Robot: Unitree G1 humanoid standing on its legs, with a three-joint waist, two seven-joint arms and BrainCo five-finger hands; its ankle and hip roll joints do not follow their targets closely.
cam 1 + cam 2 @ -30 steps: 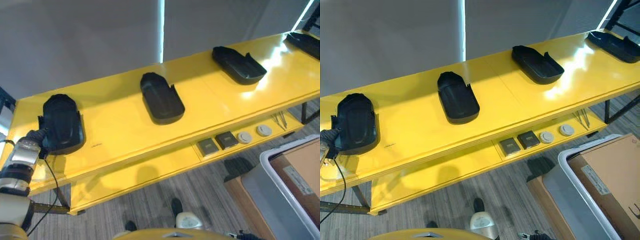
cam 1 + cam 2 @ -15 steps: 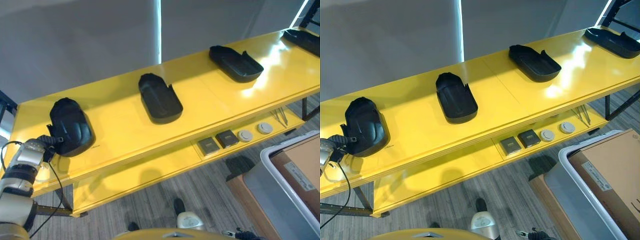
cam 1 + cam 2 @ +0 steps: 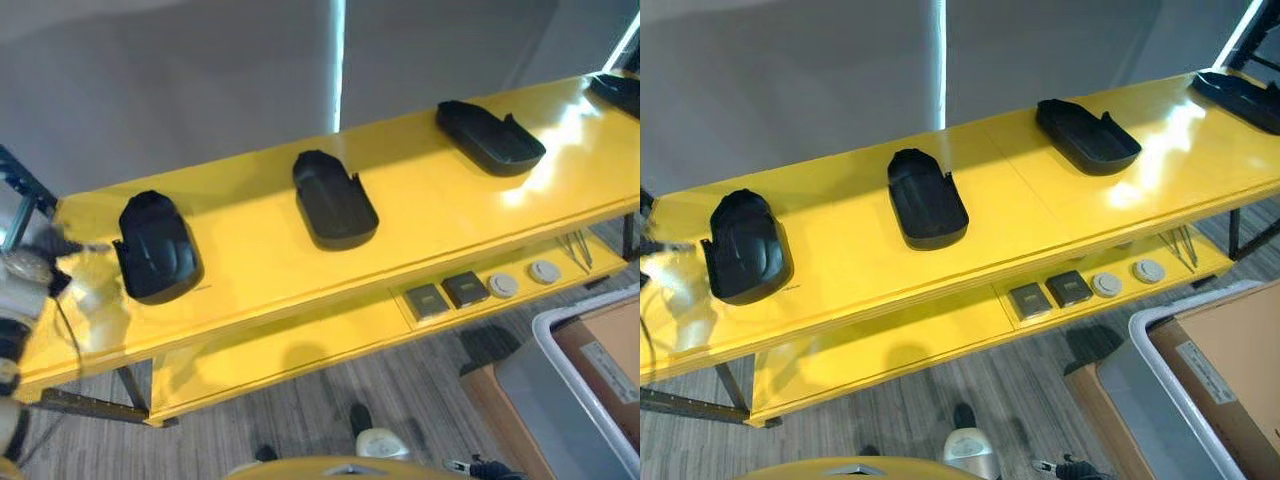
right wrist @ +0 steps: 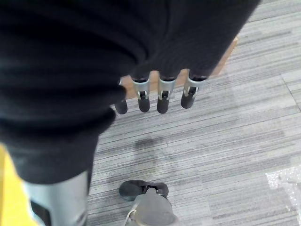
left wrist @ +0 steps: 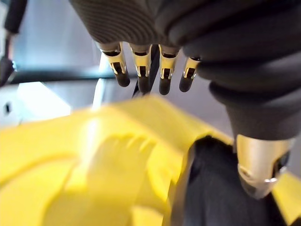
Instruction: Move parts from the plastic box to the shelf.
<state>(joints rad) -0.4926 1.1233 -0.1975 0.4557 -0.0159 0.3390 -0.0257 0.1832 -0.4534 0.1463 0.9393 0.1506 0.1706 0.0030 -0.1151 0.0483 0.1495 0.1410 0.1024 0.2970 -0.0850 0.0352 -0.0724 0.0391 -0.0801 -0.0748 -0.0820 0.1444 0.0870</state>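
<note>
The left hand [image 3: 30, 268] has let go of the leftmost black part [image 3: 157, 245] and drawn back off it since 0.5 s ago; the part now lies flat on the yellow shelf [image 3: 250, 250]. Its fingers [image 5: 142, 75] hang straight and loose, holding nothing, above the shelf, the part just beside the thumb [image 5: 258, 165]. 3 more parts [image 3: 333, 198] [image 3: 490, 137] lie well apart (further along). The right hand [image 4: 155, 89] hangs open over the grey floor [image 4: 225, 141].
</note>
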